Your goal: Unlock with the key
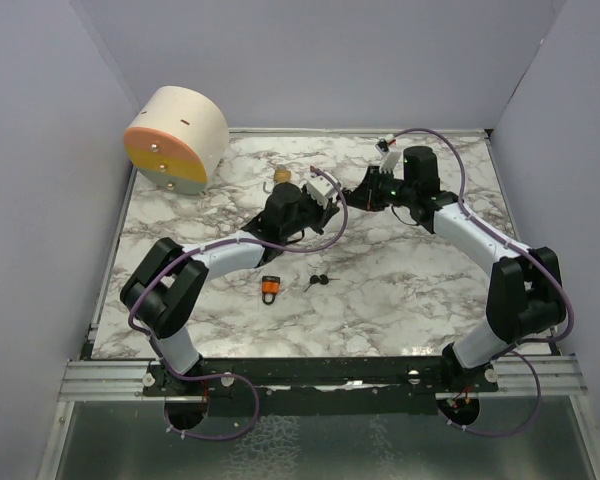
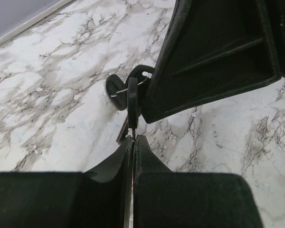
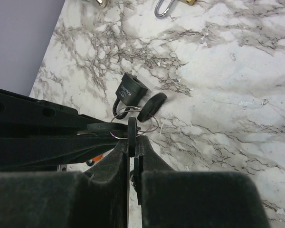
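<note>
Top view, arms: I see my left gripper and right gripper meeting tip to tip over the far middle of the marble table.
Top view, locks: An orange padlock lies at the near middle, with loose keys just to its right. A brass padlock sits beyond my left gripper.
Left wrist, grip: My left fingers are pressed together on the blade of a black-headed key, held above the marble. A second key hangs from its ring.
Right wrist, grip: My right fingers are clamped on the key's black head, and the left gripper reaches in from the left.
Right wrist, below: A small black padlock shows by the ring.
</note>
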Robot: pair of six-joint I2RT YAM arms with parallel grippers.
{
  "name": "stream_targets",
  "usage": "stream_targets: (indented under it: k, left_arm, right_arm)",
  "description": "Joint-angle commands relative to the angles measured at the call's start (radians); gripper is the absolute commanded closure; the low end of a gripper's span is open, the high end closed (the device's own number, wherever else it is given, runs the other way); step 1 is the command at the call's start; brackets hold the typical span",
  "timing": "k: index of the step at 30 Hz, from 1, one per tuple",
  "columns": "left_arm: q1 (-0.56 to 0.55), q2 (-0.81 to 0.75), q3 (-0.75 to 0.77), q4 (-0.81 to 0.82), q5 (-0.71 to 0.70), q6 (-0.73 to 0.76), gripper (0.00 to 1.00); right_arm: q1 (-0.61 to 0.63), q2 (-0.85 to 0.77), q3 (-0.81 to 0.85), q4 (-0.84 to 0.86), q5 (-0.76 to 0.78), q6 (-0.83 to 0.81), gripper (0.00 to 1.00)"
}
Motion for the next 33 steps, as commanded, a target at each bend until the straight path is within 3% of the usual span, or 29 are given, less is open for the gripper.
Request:
stream_targets:
  k: [1,6,9,11,14,24,30,33]
  left_arm:
    - [-0.006,-0.023,0.044,-0.017,-0.059,0.015,1.0]
    - [0.003,-0.024,0.098,-0.074,-0.117,0.045,0.85]
    - [0.013,-0.024,0.129,-0.104,-0.144,0.057,0.6]
    - [0.022,-0.024,0.145,-0.123,-0.17,0.059,0.38]
    - [0.03,-0.034,0.151,-0.136,-0.206,0.063,0.27]
    - [0.046,-0.067,0.123,-0.156,-0.25,0.046,0.26]
    - [0.051,-0.1,0.094,-0.177,-0.267,0.046,0.25]
    - [0.058,-0.118,0.086,-0.196,-0.278,0.044,0.25]
  right_arm:
    - [0.001,-0.037,0.014,0.005,0.026,-0.025,0.99]
    - [0.003,-0.041,0.019,-0.03,0.027,-0.043,0.99]
    - [0.002,-0.038,0.023,-0.055,0.022,-0.056,0.99]
    - [0.002,-0.037,0.026,-0.071,0.021,-0.066,0.99]
    - [0.003,-0.035,0.028,-0.091,0.021,-0.076,0.99]
    - [0.003,0.006,0.075,-0.17,-0.021,-0.087,0.99]
    - [0.001,0.19,0.283,-0.473,-0.114,-0.15,0.99]
    - [0.0,0.254,0.339,-0.546,-0.102,-0.176,0.99]
